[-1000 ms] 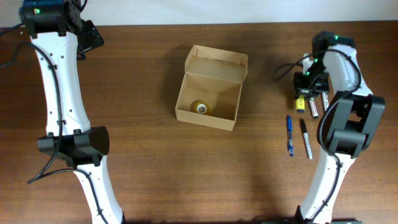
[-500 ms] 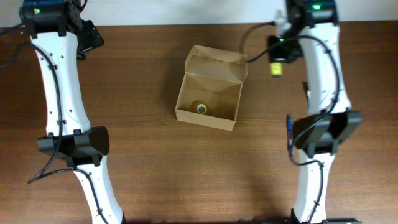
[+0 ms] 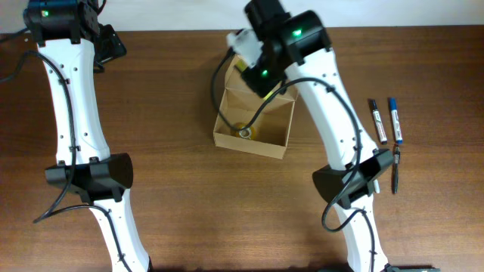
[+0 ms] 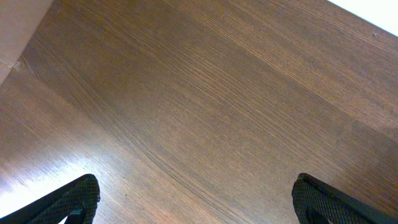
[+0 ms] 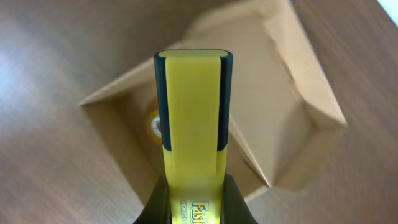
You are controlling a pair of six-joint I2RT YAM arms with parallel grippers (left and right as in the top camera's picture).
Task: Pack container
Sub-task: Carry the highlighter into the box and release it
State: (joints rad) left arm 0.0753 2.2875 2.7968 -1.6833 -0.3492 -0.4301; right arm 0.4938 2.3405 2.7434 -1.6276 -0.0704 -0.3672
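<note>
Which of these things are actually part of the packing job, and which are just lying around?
In the job: cardboard box; yellow highlighter held by the right fingers above it; small yellow roll already inside.
Lying about, perhaps awaiting packing: black marker, blue marker, dark pen on the table; left fingers open, empty.

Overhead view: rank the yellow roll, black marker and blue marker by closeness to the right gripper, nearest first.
1. Yellow roll, in the box that the right gripper hangs over.
2. Black marker, right side of the table.
3. Blue marker, just past the black one, farther right.
</note>
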